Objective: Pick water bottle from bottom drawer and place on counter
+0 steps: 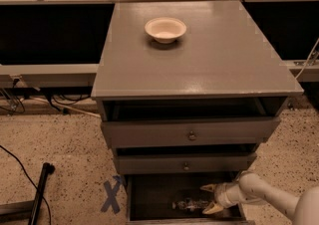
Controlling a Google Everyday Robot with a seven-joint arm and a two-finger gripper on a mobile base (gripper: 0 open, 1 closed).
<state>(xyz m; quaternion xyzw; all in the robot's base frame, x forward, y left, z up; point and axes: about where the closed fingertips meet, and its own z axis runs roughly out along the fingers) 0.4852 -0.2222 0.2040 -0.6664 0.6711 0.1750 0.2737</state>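
Down below the front edge of the counter (209,64), the bottom drawer (149,193) stands pulled out, its inside dark. On its floor the water bottle (191,204) lies on its side, toward the right half of the drawer. The gripper (211,198) reaches into the drawer from the right side, its pale arm coming in past the cabinet's lower right corner. Its two fingers (208,187) are spread apart and point left, holding nothing, with the bottle's right end just beside their tips. Above, the two shallower drawers (192,134) with round knobs are also partly pulled out. Near the counter's back edge, left of centre, sits a white bowl (165,29). A blue X (111,195) marks the floor by the cabinet's lower left corner.
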